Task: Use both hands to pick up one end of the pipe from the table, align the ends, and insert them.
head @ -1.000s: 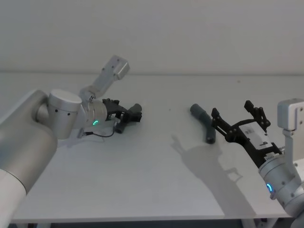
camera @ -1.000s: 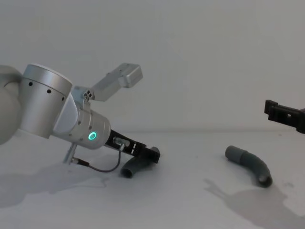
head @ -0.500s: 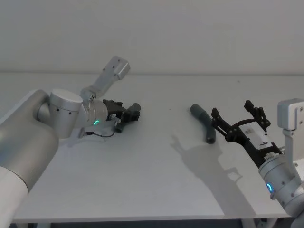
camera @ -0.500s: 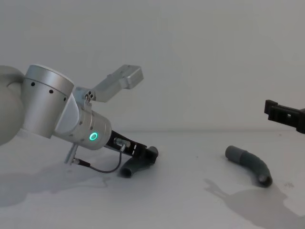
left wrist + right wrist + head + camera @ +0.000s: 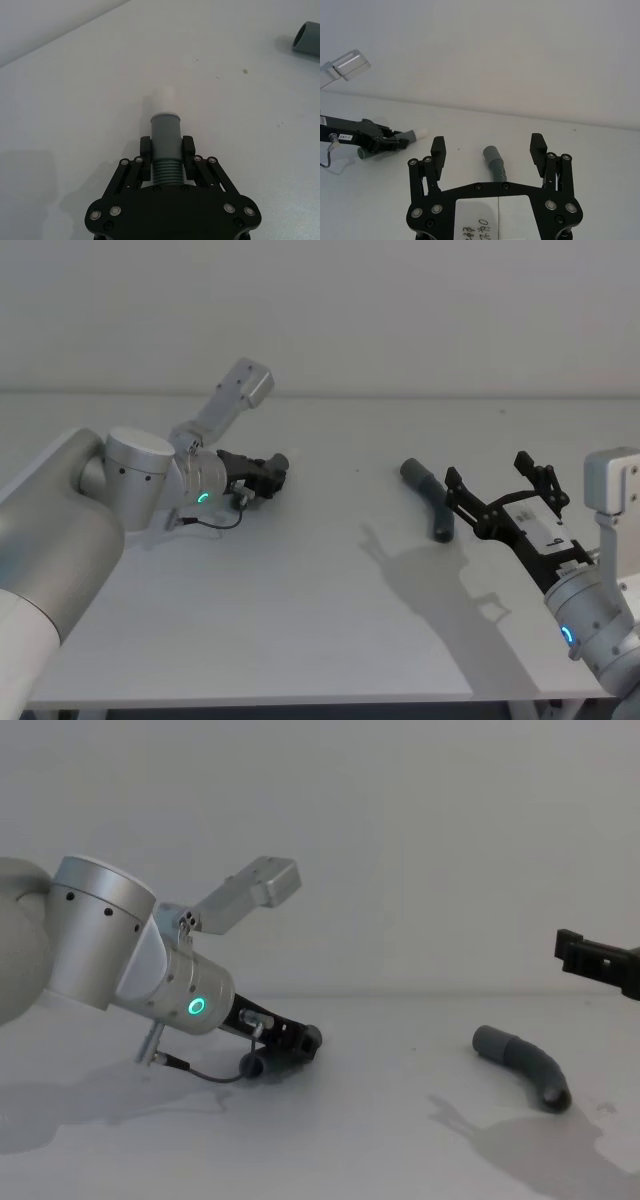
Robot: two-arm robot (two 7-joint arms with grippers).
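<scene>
White, matte table (image 5: 300, 620) against a plain pale wall; two grey pipe pieces are on hand, well apart.

**Left side.** The left gripper (image 5: 265, 475) is clenched on the ribbed section of the left pipe piece (image 5: 165, 132). The smooth collar and its whitish tip (image 5: 163, 100) project forward past the fingers. The piece is held low, close to the table; whether it is clear of the surface cannot be told.

**Right side.** The right gripper (image 5: 487, 142) is spread wide and holds nothing. It hovers above the table, near the right pipe piece (image 5: 430, 502) on the robot's side of it, not touching. That piece lies flat on the table, its smooth open end (image 5: 491, 150) pointing away from the gripper.

**Step in hand.** Judged: first piece grasped, second piece not yet picked up.

**Next move.** The right gripper should advance and descend over the curved piece, straddle the ribbed part and close, leaving the collar free. Grasping too near the collar would likely block insertion.
</scene>
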